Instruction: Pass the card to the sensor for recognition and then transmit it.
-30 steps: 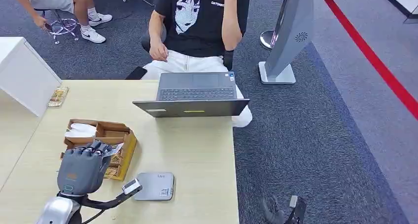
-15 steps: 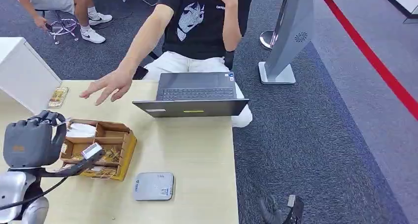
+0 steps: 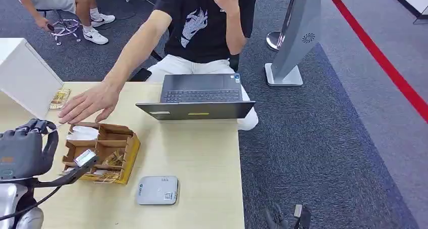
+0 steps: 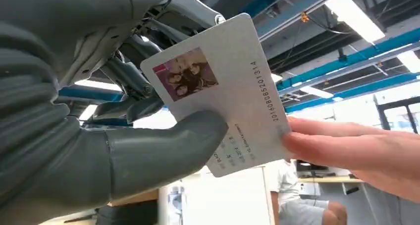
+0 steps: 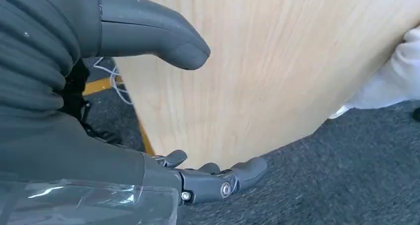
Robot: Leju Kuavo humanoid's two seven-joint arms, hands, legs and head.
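1. The left hand pinches the card between its thumb and darker fingers, raised at the near left edge of the counter. In the head view the left hand sits just beside the cardboard box.
2. A person's hand touches the card's free edge with its fingertips, so the handover step looks to be in hand. The robot should hold the card steady and loosen its thumb only once the person clearly grips it, so the card does not drop.
3. The right hand hangs off the counter's edge over the dark carpet, holding nothing, thumb and fingers apart.
4. The grey sensor lies flat on the counter near the front edge, well apart from the raised card.
5. Farther on, the person's hand reaches over the counter just beyond the box, toward the robot's left side.
6. An open laptop stands at the far edge in front of the seated person.
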